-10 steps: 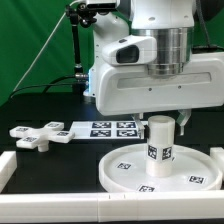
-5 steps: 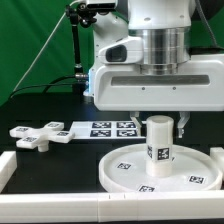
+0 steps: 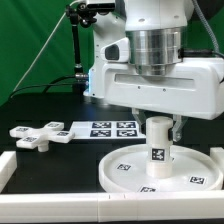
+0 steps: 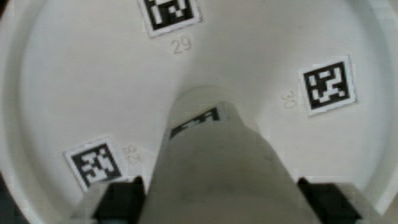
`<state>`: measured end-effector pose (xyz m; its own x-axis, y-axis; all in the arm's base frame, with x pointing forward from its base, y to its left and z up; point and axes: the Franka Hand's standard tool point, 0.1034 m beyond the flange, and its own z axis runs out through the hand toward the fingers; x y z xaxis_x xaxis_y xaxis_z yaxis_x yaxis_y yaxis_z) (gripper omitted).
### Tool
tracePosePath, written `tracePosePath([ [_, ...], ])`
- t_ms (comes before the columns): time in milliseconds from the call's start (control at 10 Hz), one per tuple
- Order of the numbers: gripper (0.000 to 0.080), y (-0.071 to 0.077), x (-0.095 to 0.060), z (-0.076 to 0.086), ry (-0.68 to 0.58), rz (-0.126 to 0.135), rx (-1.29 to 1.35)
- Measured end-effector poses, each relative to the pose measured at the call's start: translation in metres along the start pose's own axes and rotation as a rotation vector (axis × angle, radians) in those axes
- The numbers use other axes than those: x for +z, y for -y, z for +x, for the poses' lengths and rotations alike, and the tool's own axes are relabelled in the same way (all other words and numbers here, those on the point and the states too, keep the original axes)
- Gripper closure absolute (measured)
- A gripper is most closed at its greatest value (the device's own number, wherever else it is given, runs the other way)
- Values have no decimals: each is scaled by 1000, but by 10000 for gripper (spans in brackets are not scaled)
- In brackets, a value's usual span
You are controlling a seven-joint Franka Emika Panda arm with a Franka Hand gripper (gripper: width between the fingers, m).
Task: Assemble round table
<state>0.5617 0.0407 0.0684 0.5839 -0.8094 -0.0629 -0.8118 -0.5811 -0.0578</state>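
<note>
Change: none in the post's height since a second ago.
Exterior, post: upright over the disc's middle; contact not resolvable.
Exterior, cross piece [image 3: 38, 133]: standing on its short stem on the table [image 3: 70, 150], to the exterior view's left of the disc, beside the marker board [image 3: 112, 128].
Wrist, gripper [image 4: 224, 200]: clenched on the post, one finger each side.
Wrist, disc: tagged floor beyond the post.

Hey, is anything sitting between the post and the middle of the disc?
Nothing visible. The post, in the gripper, is upright over the disc's middle, and only flat tags show on the disc around it. The cross piece lies apart, off to the exterior view's left.
</note>
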Motion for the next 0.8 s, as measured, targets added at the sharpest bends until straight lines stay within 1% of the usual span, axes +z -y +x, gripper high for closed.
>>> tracePosePath([
  [300,392,0,0,0,24,19,249],
  [400,392,0,0,0,32,24,288],
  [800,391,1,0,0,57,36,558],
])
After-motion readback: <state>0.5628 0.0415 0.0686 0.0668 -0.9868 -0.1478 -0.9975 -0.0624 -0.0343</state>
